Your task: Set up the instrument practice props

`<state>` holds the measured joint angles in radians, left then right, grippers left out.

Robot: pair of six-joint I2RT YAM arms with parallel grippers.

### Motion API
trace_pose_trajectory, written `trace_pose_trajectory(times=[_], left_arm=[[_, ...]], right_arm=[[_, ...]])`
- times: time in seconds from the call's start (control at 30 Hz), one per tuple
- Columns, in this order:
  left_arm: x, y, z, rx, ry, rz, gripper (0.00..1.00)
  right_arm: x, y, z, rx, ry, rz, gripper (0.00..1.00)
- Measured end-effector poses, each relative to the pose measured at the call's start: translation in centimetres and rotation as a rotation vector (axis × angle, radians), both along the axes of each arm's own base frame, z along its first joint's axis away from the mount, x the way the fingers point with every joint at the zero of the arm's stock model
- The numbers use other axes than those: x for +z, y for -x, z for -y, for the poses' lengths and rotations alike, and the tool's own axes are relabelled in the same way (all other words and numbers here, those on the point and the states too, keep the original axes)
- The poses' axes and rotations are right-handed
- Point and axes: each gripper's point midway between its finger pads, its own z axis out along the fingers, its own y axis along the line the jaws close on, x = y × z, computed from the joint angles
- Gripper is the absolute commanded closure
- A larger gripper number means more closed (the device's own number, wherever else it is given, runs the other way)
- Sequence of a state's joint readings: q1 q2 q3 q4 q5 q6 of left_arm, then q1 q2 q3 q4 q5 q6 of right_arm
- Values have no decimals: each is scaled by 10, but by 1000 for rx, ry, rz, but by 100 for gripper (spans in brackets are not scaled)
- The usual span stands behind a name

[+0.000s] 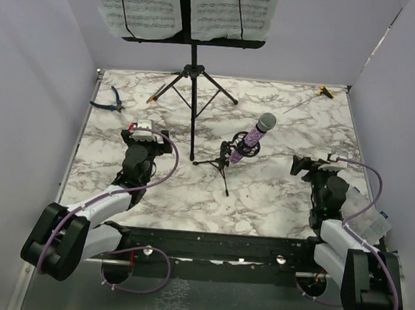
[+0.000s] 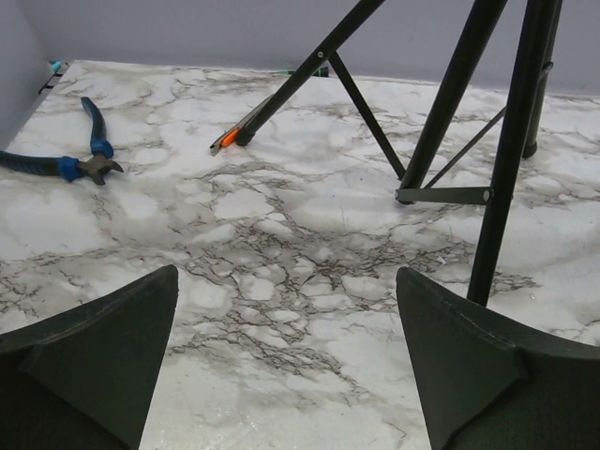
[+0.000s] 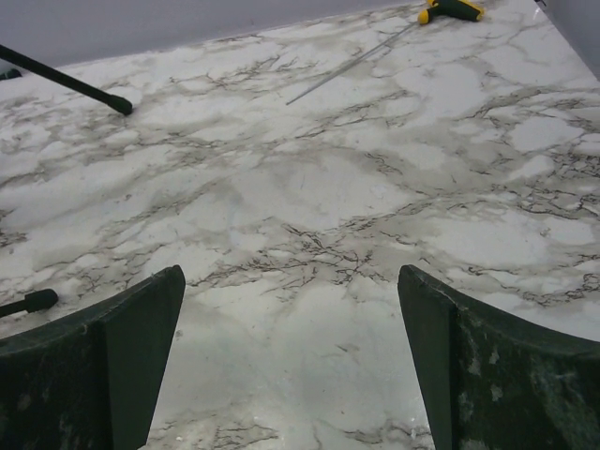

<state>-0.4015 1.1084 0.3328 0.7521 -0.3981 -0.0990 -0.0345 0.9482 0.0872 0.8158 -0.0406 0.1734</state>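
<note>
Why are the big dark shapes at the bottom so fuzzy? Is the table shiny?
Left wrist view: the left fingers sit close to the lens, dark and soft; the table has a pale sheen between them. Right wrist view: the right fingers are dark and grainy, the table washed out. Top view: even light, faint shadows, all sharp.

Music stand [image 1: 193,71] at rear centre of bench [image 1: 276,196], sheet-music pages [image 1: 140,2] on its desk. Mic [image 1: 258,132] sits in mic stand [image 1: 224,161], in front & just right. Pliers [image 1: 109,102] rear left; long-shafted tool [image 1: 326,92] rear right corner. Left claw [image 1: 143,130] in front of pliers; right claw [image 1: 302,164] right of mic.
</note>
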Motion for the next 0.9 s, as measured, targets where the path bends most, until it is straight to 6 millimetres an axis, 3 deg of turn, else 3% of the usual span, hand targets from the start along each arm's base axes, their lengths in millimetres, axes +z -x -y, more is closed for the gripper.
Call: trace_pose_trajectory(times=[0.23, 0.5, 0.9], left_arm=[[-17, 3, -18, 67, -97, -15, 1], [-62, 11, -55, 152, -181, -61, 1], [-95, -5, -59, 73, -235, -103, 1]], right_arm=[[-6, -9, 2, 8, 65, 15, 0], [-15, -16, 12, -41, 101, 17, 0], [-26, -28, 25, -104, 126, 45, 0]])
